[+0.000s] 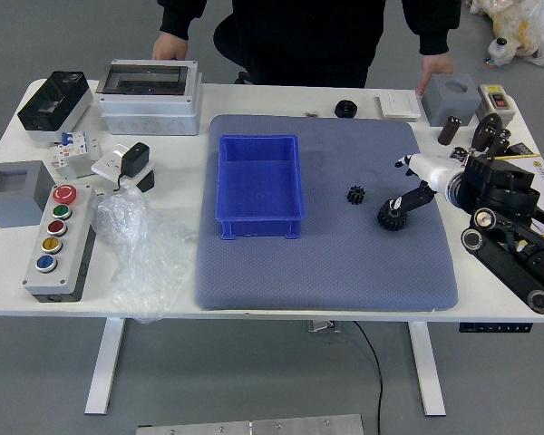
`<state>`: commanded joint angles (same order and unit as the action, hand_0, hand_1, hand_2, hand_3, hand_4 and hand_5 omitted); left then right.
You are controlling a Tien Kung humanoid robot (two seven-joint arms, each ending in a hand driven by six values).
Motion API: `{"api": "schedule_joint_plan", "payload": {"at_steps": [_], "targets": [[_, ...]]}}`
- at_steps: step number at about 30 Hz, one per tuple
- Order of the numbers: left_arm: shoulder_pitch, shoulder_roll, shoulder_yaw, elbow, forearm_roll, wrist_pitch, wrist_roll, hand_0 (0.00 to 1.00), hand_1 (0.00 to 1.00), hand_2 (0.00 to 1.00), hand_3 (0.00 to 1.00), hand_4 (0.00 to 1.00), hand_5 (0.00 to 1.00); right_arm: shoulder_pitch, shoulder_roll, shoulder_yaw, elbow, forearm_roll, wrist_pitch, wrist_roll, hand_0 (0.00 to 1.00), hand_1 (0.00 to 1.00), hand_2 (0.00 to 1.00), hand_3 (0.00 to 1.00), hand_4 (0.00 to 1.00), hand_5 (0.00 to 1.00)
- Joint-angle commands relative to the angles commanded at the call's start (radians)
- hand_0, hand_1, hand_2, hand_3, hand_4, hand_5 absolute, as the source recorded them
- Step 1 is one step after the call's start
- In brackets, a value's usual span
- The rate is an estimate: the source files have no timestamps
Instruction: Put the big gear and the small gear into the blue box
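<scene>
Currently, the robot's right hand [476,178] holds nothing, its fingers spread wide above the big black gear [393,218] on the gray-blue mat [331,272], with the small black gear [355,195] between that gear and the blue box [258,184], and a person's hands [170,47] rest at the table's far edge.

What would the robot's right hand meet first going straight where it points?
Probably the big gear, right beside the right hand in this view, though the hand's height above the mat is unclear.
</scene>
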<state>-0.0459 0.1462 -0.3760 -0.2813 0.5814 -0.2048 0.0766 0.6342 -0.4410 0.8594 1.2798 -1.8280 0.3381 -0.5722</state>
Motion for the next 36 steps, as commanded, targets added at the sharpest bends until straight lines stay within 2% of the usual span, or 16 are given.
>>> {"api": "schedule_joint_plan", "payload": {"at_steps": [3, 4, 36], "targets": [[0.000, 0.000, 0.001, 0.000, 0.000, 0.000, 0.000, 0.866, 0.845, 0.839, 0.800, 0.612, 0.375, 0.002, 0.000, -0.001, -0.001, 0.000, 0.003, 0.002, 0.644, 0.685, 0.889, 0.916, 0.775, 0.376], [0.000, 0.000, 0.001, 0.000, 0.000, 0.000, 0.000, 0.866, 0.846, 0.839, 0.799, 0.612, 0.375, 0.003, 0.000, -0.001, -0.001, -0.001, 0.004, 0.002, 0.648, 0.671, 0.824, 0.864, 0.768, 0.353], [-0.001, -0.003, 0.005, 0.000, 0.000, 0.000, 0.000, 0.866, 0.846, 0.840, 0.800, 0.612, 0.374, 0.007, 0.007, -0.022, -0.049, 0.020, 0.030, 0.051, 0.726, 0.748, 0.854, 0.889, 0.802, 0.311]]}}
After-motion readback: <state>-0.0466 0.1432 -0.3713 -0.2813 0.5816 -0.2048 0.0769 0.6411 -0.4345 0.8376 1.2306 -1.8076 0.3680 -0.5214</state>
